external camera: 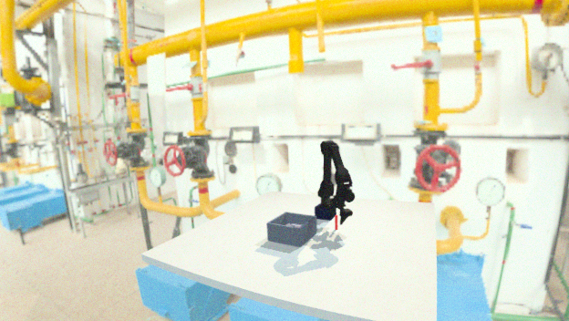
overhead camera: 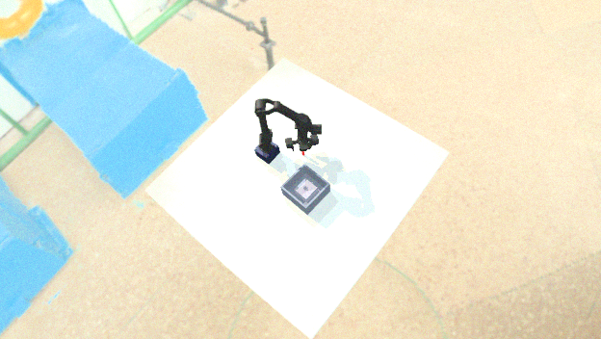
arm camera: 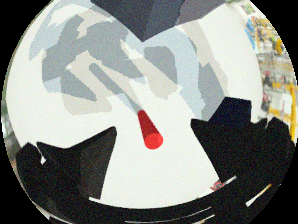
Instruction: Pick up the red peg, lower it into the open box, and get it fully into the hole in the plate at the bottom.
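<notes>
The black two-fingered gripper [overhead camera: 302, 143] [external camera: 342, 216] [arm camera: 154, 126] is almost fully open and has hold of nothing; its fingers stand wide, one on either side of the peg in the wrist view. The slim, round red peg [overhead camera: 303, 153] [external camera: 336, 222] [arm camera: 153, 140], its material not determinable, stands upright outside the box, just off one corner. Reaching it squarely appears to be the step in hand. Good practice calls for centring the peg between the pads, matching the fingers' lean to its upright shaft, then descending without brushing its top. Closure should be slow and even, since a slim standing peg would probably tip under a one-sided push; enough of the lower end should remain free for insertion. Whether the fingers are low enough to grip cannot be confirmed. The open, square, dark blue-grey box [overhead camera: 295, 199] [external camera: 284, 232] [arm camera: 145, 20], material unverified, holds a pale square plate [overhead camera: 300, 189] [external camera: 294, 225] with a small dark hole [overhead camera: 305, 188] at its centre. After a firm grasp, the lift should clear the box's rim. Farther back in the exterior view, beyond the box, sits the arm's dark navy base [overhead camera: 274, 155] [external camera: 323, 212].
</notes>
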Action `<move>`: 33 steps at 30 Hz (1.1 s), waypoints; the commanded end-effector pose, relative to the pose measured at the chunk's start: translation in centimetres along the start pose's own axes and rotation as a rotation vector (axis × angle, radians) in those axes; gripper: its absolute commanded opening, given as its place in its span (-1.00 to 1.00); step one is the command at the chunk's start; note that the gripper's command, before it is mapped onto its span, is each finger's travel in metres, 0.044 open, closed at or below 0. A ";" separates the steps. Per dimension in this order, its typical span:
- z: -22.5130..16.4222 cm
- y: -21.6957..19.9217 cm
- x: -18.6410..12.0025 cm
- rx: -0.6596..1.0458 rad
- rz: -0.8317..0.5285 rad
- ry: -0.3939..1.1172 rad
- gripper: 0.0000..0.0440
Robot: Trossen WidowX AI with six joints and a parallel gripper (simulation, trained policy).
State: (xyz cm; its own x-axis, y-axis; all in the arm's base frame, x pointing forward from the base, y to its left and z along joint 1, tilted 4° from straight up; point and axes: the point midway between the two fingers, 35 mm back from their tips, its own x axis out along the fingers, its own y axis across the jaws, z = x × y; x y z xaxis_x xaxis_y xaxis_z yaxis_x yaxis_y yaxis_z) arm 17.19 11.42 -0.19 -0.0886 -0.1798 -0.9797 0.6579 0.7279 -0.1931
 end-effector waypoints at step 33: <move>3.7 0.0 -1.1 -0.012 -0.078 -0.120 -1.00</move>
State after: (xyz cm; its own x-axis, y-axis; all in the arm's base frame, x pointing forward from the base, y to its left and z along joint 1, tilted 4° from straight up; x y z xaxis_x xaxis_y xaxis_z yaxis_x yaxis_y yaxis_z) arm 19.47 9.39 0.21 -0.0663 -0.3059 -0.9497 0.6436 0.7142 -0.2750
